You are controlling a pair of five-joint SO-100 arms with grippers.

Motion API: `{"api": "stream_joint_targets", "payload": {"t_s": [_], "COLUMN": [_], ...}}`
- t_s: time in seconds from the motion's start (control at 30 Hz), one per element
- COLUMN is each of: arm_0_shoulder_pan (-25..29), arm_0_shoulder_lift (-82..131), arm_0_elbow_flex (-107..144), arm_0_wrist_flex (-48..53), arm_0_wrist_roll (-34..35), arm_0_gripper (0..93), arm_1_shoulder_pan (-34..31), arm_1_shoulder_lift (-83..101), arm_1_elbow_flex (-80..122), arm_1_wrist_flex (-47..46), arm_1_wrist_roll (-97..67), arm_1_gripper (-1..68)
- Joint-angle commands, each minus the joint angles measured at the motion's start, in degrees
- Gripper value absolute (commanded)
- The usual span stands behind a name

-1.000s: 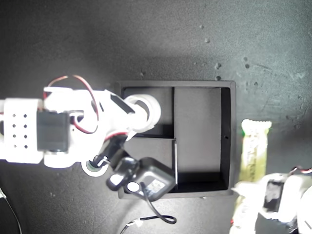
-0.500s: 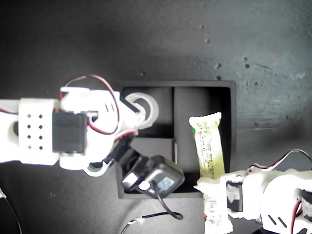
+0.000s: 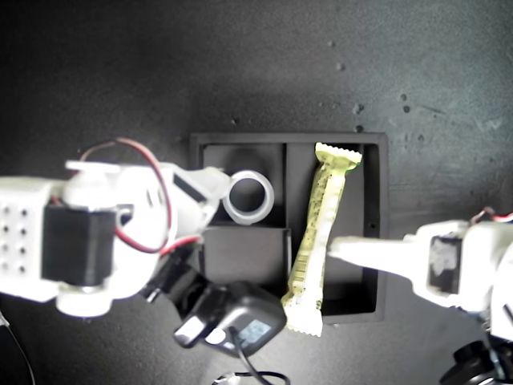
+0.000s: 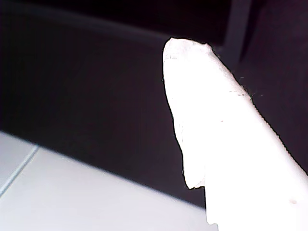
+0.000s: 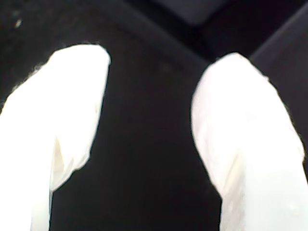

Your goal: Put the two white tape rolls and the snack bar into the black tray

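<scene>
One white tape roll (image 3: 248, 197) was noted in the black tray (image 3: 377, 148). The snack bar (image 3: 319, 233) lay slantwise against an arm's fingertip (image 3: 353, 250), one end overhanging. My second gripper (image 5: 149, 110) was found parted, empty; my first gripper (image 4: 192, 96) could not be judged. Seating the bar was judged next.

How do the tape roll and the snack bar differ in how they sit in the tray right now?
The tape roll is a white ring lying flat inside one small compartment; the snack bar is long, pale yellow and lies slanted along the long compartment. The roll fits within its walls; the bar's lower end overhangs the black tray rim. Both are in the tray.
</scene>
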Motion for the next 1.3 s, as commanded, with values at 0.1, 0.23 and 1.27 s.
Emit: {"api": "stream_joint_targets", "payload": {"t_s": [0.1,0.23,1.27], "arm_0_shoulder_pan": [5.0,10.2,19.7], "arm_0_shoulder_lift": [11.0,14.0,8.5], "arm_0_elbow_flex": [11.0,22.1,49.0], "arm_0_wrist_flex": [-0.9,-9.9,-44.7], "arm_0_wrist_roll": [-13.8,-19.2,-33.0], "arm_0_gripper": [10.0,10.0,10.9], "arm_1_shoulder_pan": [9.7,10.6,-6.0], "arm_1_shoulder_lift": [18.5,35.2,67.5], "arm_1_elbow_flex": [10.8,29.8,83.6], "arm_1_wrist_flex": [0.5,0.4,-19.6], "arm_1_wrist_roll": [17.6,31.4,49.7], "arm_1_gripper": [28.1,19.9,20.0]}}
